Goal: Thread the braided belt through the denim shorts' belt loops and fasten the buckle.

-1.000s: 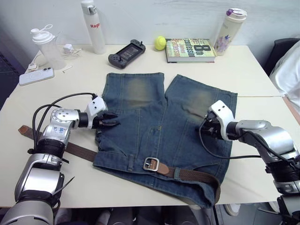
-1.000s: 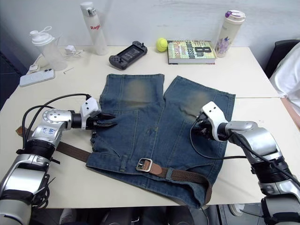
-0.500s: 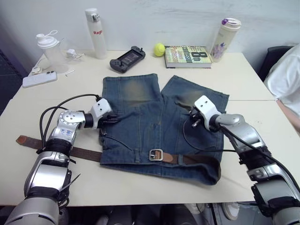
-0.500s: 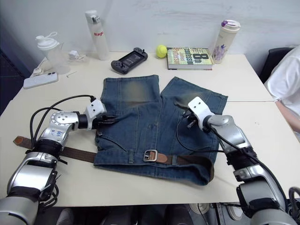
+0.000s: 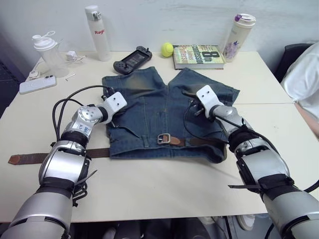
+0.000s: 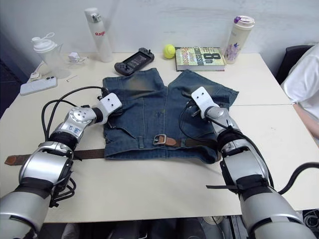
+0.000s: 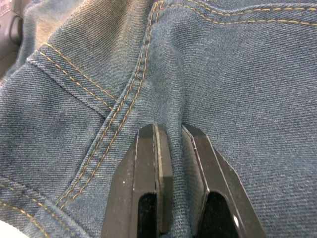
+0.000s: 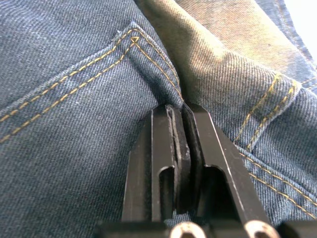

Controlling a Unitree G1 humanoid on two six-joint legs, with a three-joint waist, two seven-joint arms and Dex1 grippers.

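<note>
While your left gripper (image 7: 172, 136) pinches a fold of the denim shorts (image 5: 149, 119), your right gripper (image 8: 181, 114) has jaws clenched on fabric too.

Blue denim shorts (image 5: 149, 117), yellowish patches; brown belt (image 5: 30, 158).

The braided belt (image 5: 55, 155) runs hidden under the denim shorts (image 5: 154, 107) left of the buckle (image 5: 163, 139).

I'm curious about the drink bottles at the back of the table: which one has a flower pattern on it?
The floral bottle with the purple lid, at the table's far right beside the book. The white bottle bears red lettering; the shaker bottle is clear plastic.
</note>
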